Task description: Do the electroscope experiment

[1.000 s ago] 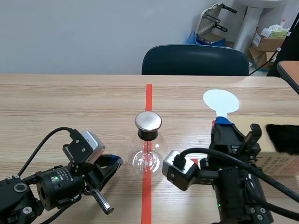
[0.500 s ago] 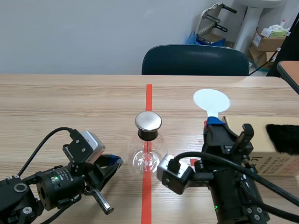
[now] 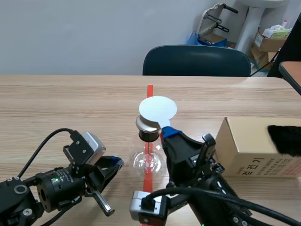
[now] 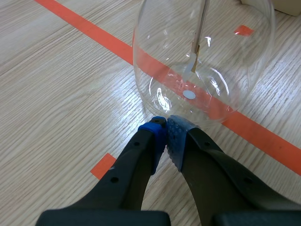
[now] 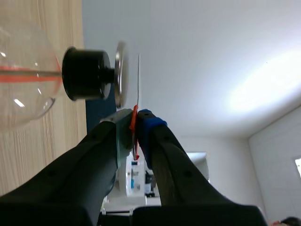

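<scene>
Standing upright at the middle of the table, the electroscope is sitting right on the red tape line. It is a clear glass flask with a black stopper and a round metal cap on top. A thin rod is hanging down inside the glass.

The white disc is hovering flat just over the metal cap, partly covering it in the scene view. In the right wrist view it is showing edge-on, just beside the cap with a narrow gap between them.

The right gripper is clamping the disc's handle between its pads, fingers closed on it. That arm is coming in from the near right and reaching up beside the flask.

The left gripper is lying low at the near left, fingers pressed together and holding nothing. Its blue tips are pointing at the flask's base, just beside the glass; contact is not clear.

A cardboard box is sitting to the right of the flask, with something black and furry resting on top of it. A dark chair is standing at the table's far edge.
</scene>
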### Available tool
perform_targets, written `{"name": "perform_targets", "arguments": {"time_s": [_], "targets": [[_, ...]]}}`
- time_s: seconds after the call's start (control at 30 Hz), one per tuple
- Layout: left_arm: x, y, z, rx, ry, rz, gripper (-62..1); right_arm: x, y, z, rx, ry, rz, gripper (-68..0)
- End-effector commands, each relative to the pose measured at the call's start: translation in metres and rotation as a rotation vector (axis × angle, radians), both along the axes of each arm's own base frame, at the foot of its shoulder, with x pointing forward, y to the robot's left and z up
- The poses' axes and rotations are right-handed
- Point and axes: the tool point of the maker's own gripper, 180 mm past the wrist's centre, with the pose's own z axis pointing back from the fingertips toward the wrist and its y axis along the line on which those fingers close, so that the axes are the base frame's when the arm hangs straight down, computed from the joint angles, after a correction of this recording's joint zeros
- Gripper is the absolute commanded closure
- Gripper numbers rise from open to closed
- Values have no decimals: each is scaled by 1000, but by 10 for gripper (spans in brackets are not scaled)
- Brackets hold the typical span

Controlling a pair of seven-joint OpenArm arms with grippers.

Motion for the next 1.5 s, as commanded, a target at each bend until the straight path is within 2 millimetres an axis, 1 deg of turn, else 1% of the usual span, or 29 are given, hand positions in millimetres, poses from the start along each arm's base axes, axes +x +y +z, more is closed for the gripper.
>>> {"name": "perform_targets", "arguments": {"time_s": [0.0,0.13,0.3,0.77,0.9,1.1,1.47], "targets": [[4,-6,10,-36,-24,1,-40,4,0,8,2,-34,12,-11],[4,-6,10,-36,-24,1,-40,-2,8,7,-3,-34,64,-11],[4,-6,10,-36,-24,1,-40,-5,12,7,-6,-34,95,-11],[4,-6,10,-36,-24,1,-40,-6,13,7,-7,-34,97,-11],[4,-6,10,-36,-24,1,-40,-3,10,7,-5,-34,77,-11],[4,-6,10,-36,-24,1,-40,8,-6,8,7,-33,-31,-11],[4,-5,10,-35,-24,1,-40,28,-53,10,36,-31,-315,-11]]}}
